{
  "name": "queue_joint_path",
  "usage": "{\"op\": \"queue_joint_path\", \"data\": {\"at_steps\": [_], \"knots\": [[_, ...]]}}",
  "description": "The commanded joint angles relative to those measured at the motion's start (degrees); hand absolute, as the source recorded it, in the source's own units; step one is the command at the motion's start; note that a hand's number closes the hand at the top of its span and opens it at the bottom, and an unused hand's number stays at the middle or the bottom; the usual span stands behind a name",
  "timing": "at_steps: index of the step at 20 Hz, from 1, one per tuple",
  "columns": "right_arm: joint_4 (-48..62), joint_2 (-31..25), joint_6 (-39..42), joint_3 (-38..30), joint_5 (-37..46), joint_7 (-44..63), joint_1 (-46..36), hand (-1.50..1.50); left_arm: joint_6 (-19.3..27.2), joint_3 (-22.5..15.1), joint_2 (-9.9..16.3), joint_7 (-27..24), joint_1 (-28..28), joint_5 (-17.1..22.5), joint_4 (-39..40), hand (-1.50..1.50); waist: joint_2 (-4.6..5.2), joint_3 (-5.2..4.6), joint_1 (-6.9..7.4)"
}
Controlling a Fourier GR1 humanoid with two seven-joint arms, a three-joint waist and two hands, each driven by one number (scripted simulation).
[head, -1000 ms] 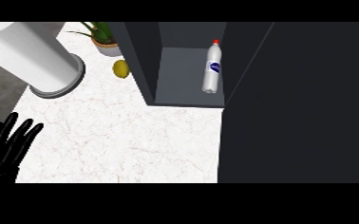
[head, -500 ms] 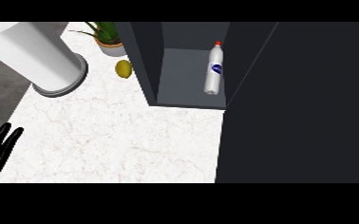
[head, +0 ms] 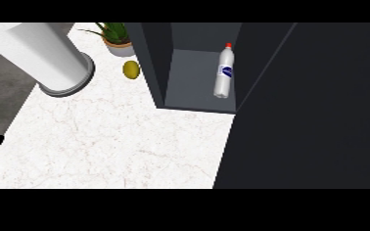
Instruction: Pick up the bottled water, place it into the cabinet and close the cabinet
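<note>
The bottled water (head: 224,73), clear with a red cap and a blue label, lies inside the dark cabinet (head: 189,80) against its right side, cap pointing away from me. The cabinet's dark door (head: 303,112) stands open, swung out towards me, and fills the right of the head view, its edge running close past the bottle. Only a black sliver of my left hand (head: 1,139) shows at the left edge, far from the cabinet. My right hand does not show.
A tall white cylinder (head: 47,58) stands on the marble counter (head: 123,142) at the back left. A potted plant (head: 115,40) and a yellow-green fruit (head: 130,70) sit just left of the cabinet's left wall (head: 155,63).
My left hand has slid down and left, almost wholly out of view. The door's lower edge has crept slightly left. The bottle has stayed where it lies.
</note>
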Motion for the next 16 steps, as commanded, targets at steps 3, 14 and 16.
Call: {"op": "queue_joint_path", "data": {"at_steps": [3,14,16], "knots": [[-4.50,5.18,-9.51,5.06,7.82,6.78,-10.63,1.50,-3.99,2.60,1.91,-0.35,1.90,1.64,0.71,-1.50,0.36,0.04,1.34],[9.43,19.10,-22.12,10.01,9.43,17.03,-31.69,1.50,-9.69,6.97,3.80,-1.67,3.83,3.30,2.80,-1.50,1.68,0.39,4.05],[13.88,22.36,-23.05,12.56,7.82,20.93,-36.67,1.50,-11.28,8.56,4.41,-1.99,3.87,4.09,3.71,-1.50,1.91,0.54,4.07]]}}
